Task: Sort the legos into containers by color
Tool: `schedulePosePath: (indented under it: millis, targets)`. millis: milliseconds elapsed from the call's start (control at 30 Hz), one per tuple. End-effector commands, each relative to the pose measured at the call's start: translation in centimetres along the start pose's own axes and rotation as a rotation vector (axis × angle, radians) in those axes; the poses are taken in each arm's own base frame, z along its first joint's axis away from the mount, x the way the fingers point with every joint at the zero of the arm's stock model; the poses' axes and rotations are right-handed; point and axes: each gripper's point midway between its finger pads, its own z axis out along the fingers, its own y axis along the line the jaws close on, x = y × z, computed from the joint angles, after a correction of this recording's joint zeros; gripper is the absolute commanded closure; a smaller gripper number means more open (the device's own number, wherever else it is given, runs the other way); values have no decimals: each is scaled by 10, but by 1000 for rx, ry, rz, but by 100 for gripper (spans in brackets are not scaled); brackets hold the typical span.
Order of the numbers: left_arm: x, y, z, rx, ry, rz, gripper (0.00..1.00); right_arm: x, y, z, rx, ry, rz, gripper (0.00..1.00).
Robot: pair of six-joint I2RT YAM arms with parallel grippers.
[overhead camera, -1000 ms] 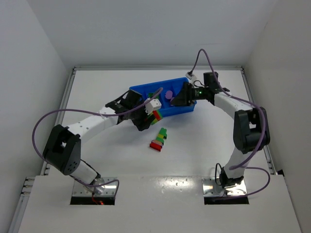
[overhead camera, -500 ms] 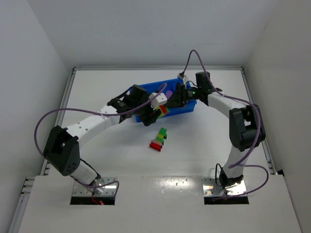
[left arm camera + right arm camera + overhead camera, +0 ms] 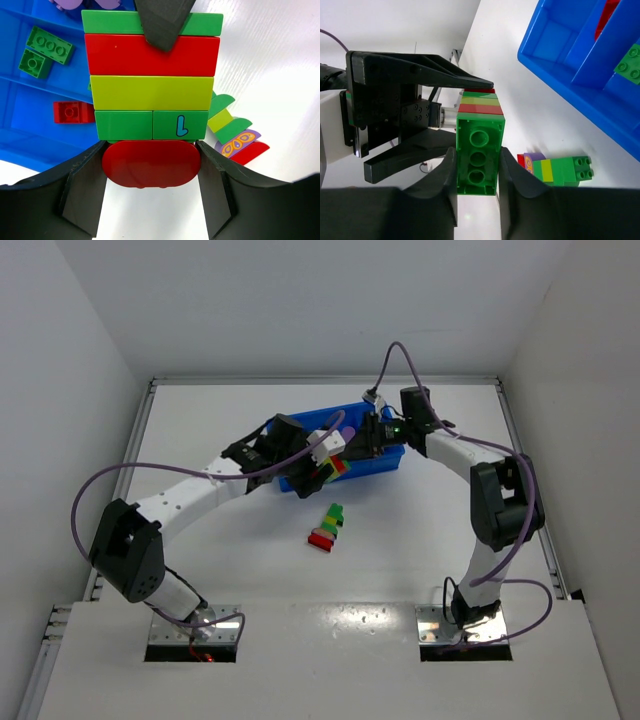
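Left gripper (image 3: 150, 152) clamps the red round end of the striped stack (image 3: 151, 92); right gripper (image 3: 477, 172) clamps its green end. A second stack (image 3: 327, 525) lies at 6 o'clock from the tray (image 3: 35, 135).

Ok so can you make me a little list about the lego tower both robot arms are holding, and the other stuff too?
held thing: striped plastic lego stack, layers green, red, yellow, green, round red
left fingers: shut on its round red end
right fingers: shut on its green end
where: by the edge of the bright blue plastic tray
in the tray: green bricks and one red brick, in separate compartments
lying loose: another small striped stack on the white table
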Motion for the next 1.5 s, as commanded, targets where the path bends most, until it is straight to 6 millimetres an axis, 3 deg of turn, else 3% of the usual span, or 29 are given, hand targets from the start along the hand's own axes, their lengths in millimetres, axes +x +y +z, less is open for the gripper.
schedulePosePath:
  millis: [0,67,200,467,633,767,867,900,1000,1067,1233,1333,1367,1467]
  targets:
    - [-13,-2,-6,-9,-58,22,100,-20,13,-6,-35,-33,-103,84]
    - [-3,-4,-6,-12,-38,18,100,-25,13,-13,-27,-53,-109,93]
    - [6,-5,-8,-20,-24,24,100,-31,12,-22,-18,-76,-114,100]
    - [21,-8,-8,-20,4,28,100,-46,11,-39,0,-121,-130,100]
    - [22,-5,-9,-12,-2,16,100,-44,7,-42,6,-125,-117,100]
    - [-3,-1,-22,86,-71,-97,100,-42,7,-46,21,-136,-117,100]
    - [-13,-12,-15,268,-60,-201,100,-43,1,-51,49,-152,-122,100]
    - [-30,-8,-19,299,-91,-214,100,-44,-2,-55,65,-163,-110,100]
    - [-36,-5,-16,397,-83,-347,100,-45,-7,-63,86,-181,-116,100]
    - [-51,4,-18,391,-106,-383,100,-46,-11,-68,113,-196,-112,100]
    - [-65,21,-11,397,-112,-466,100,-56,-16,-86,154,-247,-126,100]
    - [-54,53,-2,196,-73,-463,100,-57,-16,-91,168,-258,-132,100]
    - [-42,79,4,46,-33,-452,100,-59,-18,-94,173,-265,-130,100]
    - [-26,110,7,-109,20,-438,99,-57,-18,-94,174,-262,-121,100]
